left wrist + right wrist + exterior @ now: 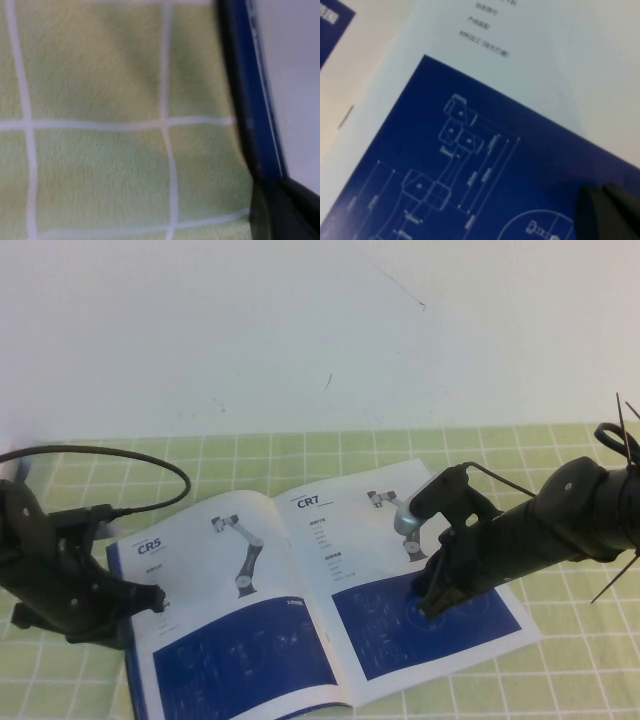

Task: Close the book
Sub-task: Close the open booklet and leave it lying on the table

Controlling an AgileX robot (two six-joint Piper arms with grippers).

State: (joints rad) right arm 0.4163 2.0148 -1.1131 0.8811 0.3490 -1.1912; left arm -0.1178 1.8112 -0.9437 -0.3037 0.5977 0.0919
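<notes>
An open book (300,570) lies flat on the green checked cloth, showing robot-arm pictures headed CR5 and CR7 over dark blue drawings. My left gripper (155,598) is low at the book's left edge. In the left wrist view the book's blue edge (255,100) runs down to the left gripper (287,212). My right gripper (435,602) is shut, and its tips rest on the blue lower part of the right page. In the right wrist view the right gripper (607,212) shows as two dark tips close together over the blue drawing (470,150).
The green checked cloth (560,660) covers the table under and around the book. A plain white surface (300,330) lies behind it. A black cable (150,465) loops behind the left arm. Thin black wires (628,430) stick out beside the right arm.
</notes>
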